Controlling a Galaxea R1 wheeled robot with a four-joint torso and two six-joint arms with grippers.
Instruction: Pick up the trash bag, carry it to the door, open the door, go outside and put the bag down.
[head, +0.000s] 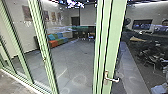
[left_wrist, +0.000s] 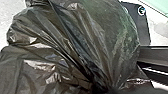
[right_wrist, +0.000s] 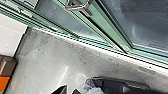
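Note:
The dark trash bag (left_wrist: 70, 37) bulks large and creased in the left wrist view. Its folds draw together at my left gripper (left_wrist: 103, 89), which is shut on the gathered neck. A glass door with a pale green frame (head: 115, 37) stands in front of me in the head view, its metal lever handle (head: 111, 79) low on the frame. From the right wrist, the handle (right_wrist: 78, 5) and door frame (right_wrist: 107, 26) show above a pale floor strip. I cannot tell whether the door is ajar.
More green-framed glass panels (head: 45, 57) run to the left. Behind the glass are a colourful sofa (head: 57, 41) and a cluttered area with chairs (head: 152, 55). A white floor track (right_wrist: 95, 47) runs along the foot of the glass. Brown and orange blocks (right_wrist: 7, 66) stand near the wall.

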